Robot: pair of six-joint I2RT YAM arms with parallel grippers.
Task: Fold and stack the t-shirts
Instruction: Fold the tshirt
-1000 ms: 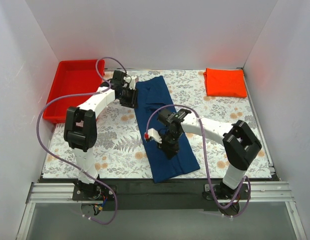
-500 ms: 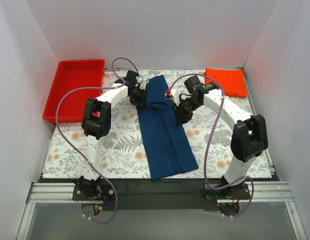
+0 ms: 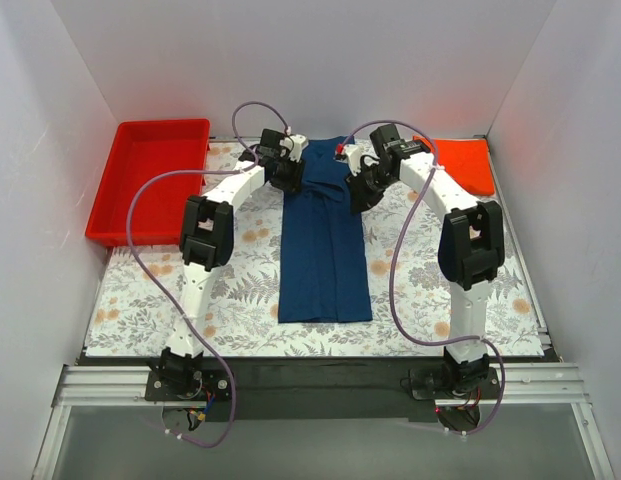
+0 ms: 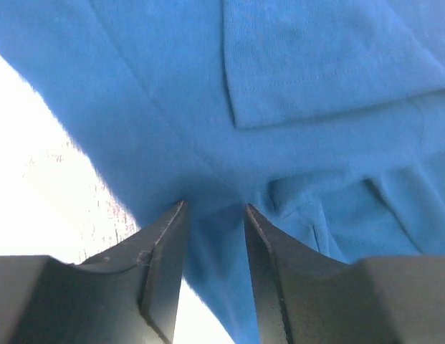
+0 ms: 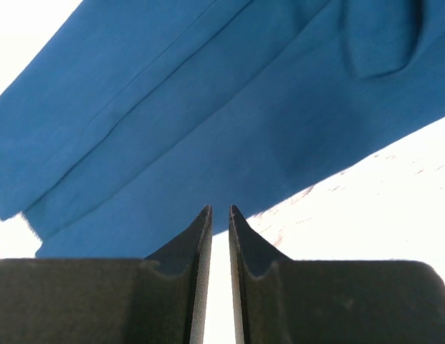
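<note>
The navy t-shirt lies as a long narrow strip down the middle of the floral table cover, and its print is hidden. My left gripper is at the strip's left edge. In the left wrist view my left gripper is partly open over the navy t-shirt. My right gripper is at the strip's far right edge. In the right wrist view my right gripper has its jaws almost together, above the edge of the navy t-shirt. The orange-red t-shirt lies folded at the far right, partly behind my right arm.
A rigid red tray stands at the far left, partly off the cover. White walls close in the back and both sides. The floral table cover shows bare on both sides of the navy strip.
Both grippers have moved toward the far edge. The right gripper went from the strip's near half to its far right edge. The navy shirt has swung from slanted to straight and shifted farther back.
</note>
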